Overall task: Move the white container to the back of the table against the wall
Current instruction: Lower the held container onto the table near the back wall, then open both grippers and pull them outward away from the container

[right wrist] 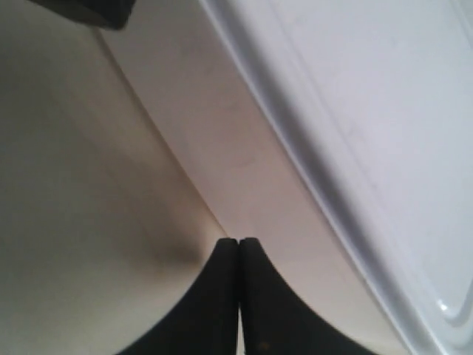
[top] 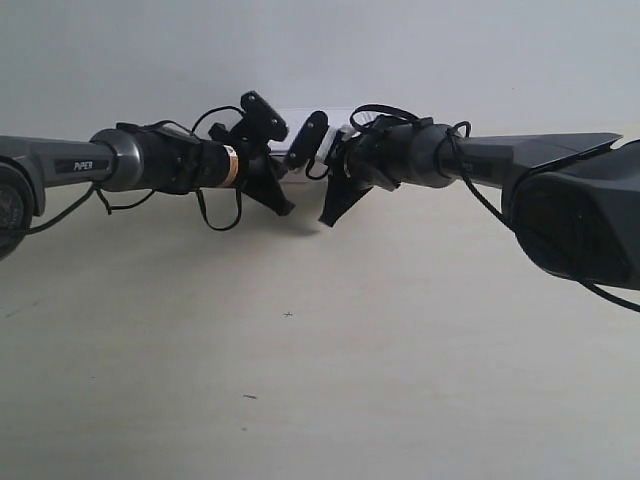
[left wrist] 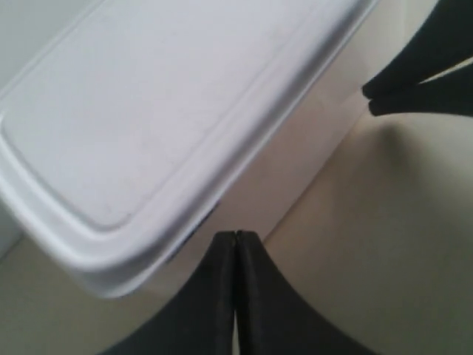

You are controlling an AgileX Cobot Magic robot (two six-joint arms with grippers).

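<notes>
The white container (top: 292, 118) stands at the far side of the table (top: 300, 380), close to the wall (top: 320, 50), mostly hidden behind both wrists. Its flat raised-rim lid (left wrist: 148, 111) fills the left wrist view, and its lid (right wrist: 384, 133) also shows in the right wrist view. My left gripper (left wrist: 236, 235) is shut with nothing in it, its tips close to the container's near side wall. My right gripper (right wrist: 239, 241) is shut and empty too, at the foot of that side wall (right wrist: 244, 148). The two grippers (top: 287, 208) (top: 328, 218) slant down toward each other.
The arm at the exterior view's left (top: 90, 160) and the bulkier arm at the exterior view's right (top: 570, 210) reach in from the sides, with loose black cables (top: 220, 215) hanging. The other gripper's fingertips (left wrist: 384, 96) show in the left wrist view.
</notes>
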